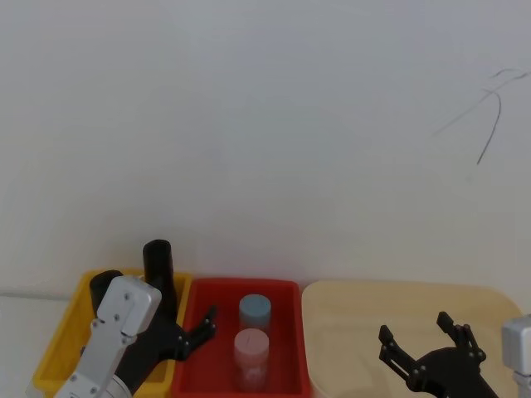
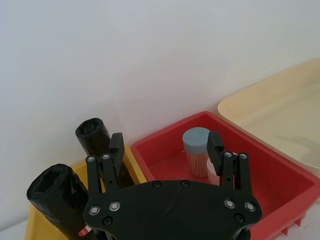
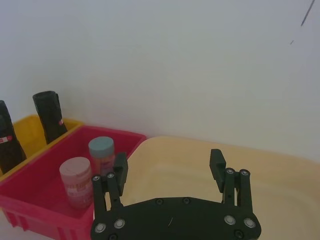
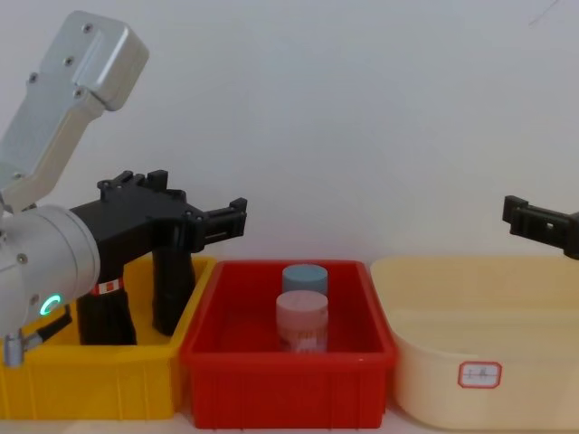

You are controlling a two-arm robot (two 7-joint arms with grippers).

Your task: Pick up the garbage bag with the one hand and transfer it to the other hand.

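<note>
While the left gripper [image 2: 166, 142] is hovering with fingers spread wide and empty, the garbage bag [image 2: 52, 197] is standing ungrasped in the yellow bin [image 4: 90, 389] just beside them, and the right gripper [image 3: 168, 160], equally open, is hanging empty, leaving pickup and transfer undone.

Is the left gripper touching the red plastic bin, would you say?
Apart: chest view shows white wall between the left gripper and the red plastic bin.

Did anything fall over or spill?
No. The garbage bag and the other black roll stand on end in the yellow bin, the blue-lidded jar and pink-lidded jar stand upright in the red bin, nothing spilled. Left gripper and right gripper hover open.
</note>
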